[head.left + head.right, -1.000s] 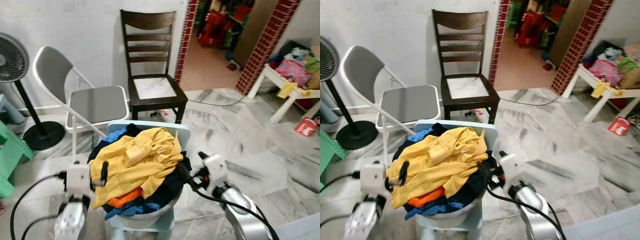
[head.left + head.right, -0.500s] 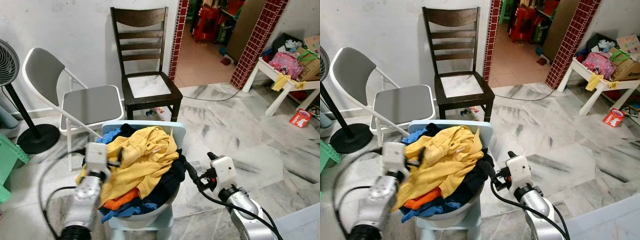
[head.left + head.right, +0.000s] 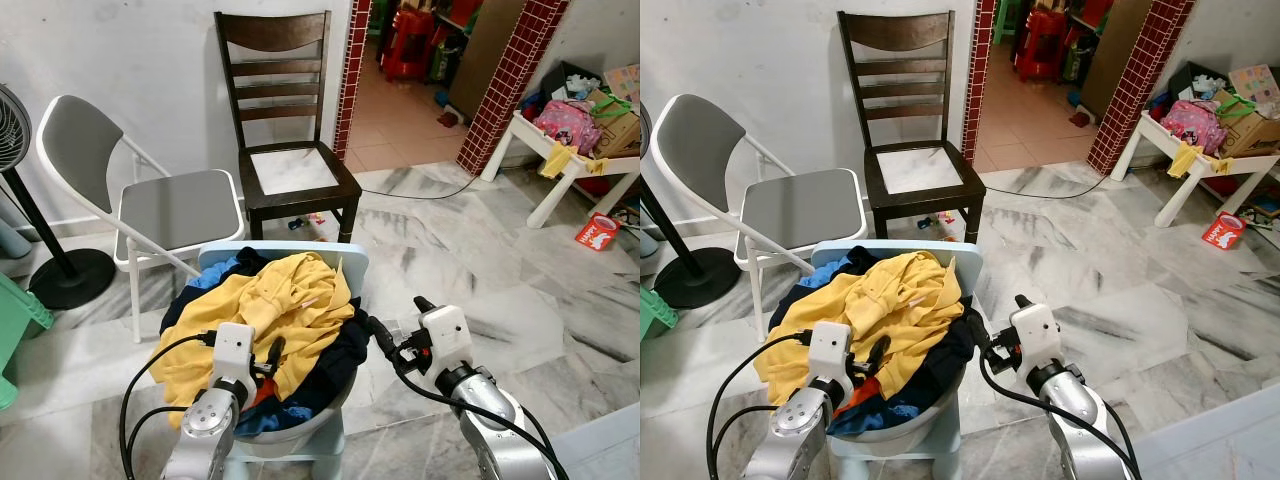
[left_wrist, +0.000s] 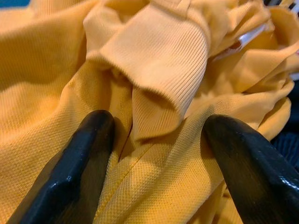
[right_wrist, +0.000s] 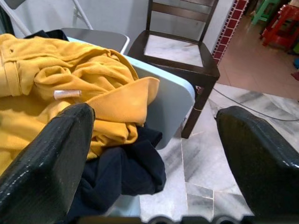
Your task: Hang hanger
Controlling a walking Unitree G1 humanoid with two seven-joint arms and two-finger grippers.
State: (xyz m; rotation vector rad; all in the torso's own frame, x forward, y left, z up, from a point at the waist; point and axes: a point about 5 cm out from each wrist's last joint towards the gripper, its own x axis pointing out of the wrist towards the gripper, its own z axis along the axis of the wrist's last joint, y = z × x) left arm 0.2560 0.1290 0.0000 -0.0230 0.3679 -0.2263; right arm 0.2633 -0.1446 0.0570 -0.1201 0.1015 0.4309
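Note:
A heap of clothes with a yellow shirt point(image 3: 275, 305) on top fills a pale basin point(image 3: 300, 438) that stands on a light blue stool point(image 3: 352, 264). Dark and blue garments lie beneath the shirt. My left gripper point(image 3: 266, 358) is open at the front of the heap, its fingers pressed down on either side of a fold of the yellow shirt point(image 4: 163, 70). A thin pale plastic piece point(image 4: 247, 35) pokes out of the folds, also seen as a short pale bar point(image 5: 67, 94). My right gripper point(image 3: 396, 320) is open, just right of the heap, holding nothing.
A dark wooden chair point(image 3: 290, 170) and a grey folding chair point(image 3: 178, 205) stand behind the stool against the wall. A fan point(image 3: 18, 140) and a green stool point(image 3: 12, 318) are at the left. A cluttered white table point(image 3: 560, 170) and brick doorway point(image 3: 508, 85) are at the right.
My left arm swung in from the heap's left side and now rests low on its front, fingers in the yellow shirt. The right gripper stayed beside the heap. The camera shifted slightly.

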